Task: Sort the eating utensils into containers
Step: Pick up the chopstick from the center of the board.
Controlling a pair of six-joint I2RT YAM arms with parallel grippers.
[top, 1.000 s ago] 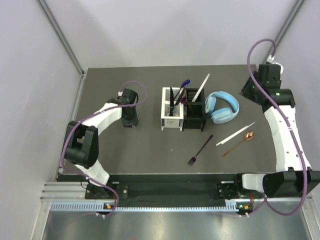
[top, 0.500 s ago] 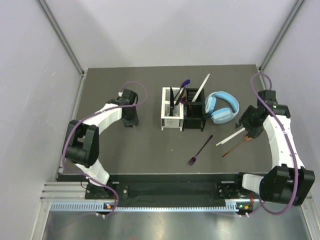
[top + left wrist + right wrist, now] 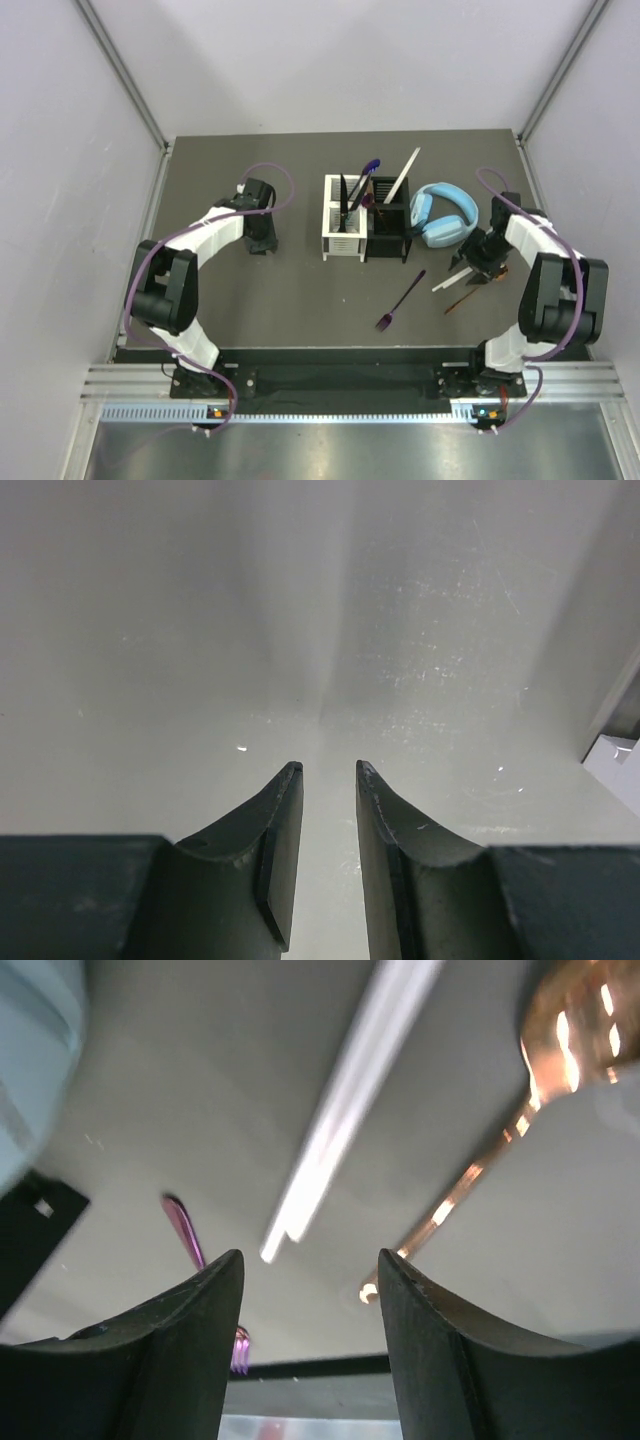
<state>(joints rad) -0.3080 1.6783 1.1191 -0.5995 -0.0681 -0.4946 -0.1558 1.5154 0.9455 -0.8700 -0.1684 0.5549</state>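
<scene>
Now | right gripper (image 3: pixel 310 1256) spread above white stick (image 3: pixel 340 1120) near table (image 3: pixel 300 300) edge | left gripper (image 3: pixel 328 766) narrowly parted, empty

From where I stand, the left arm (image 3: pixel 215 228) and the right arm (image 3: pixel 525 232) are built alike: long links in glossy white moulded shells, chunky matt black housings at the joints, and a thin purple cable (image 3: pixel 270 165) looping loosely off each. Up close, the left gripper (image 3: pixel 325 770) has two dark, near-black curved fingers (image 3: pixel 280 830), smooth and tapering to blunt tips, with paler worn edges and a few small scuffs. The right gripper (image 3: pixel 310 1255) has the same dark, rounded, tapering shape.
</scene>
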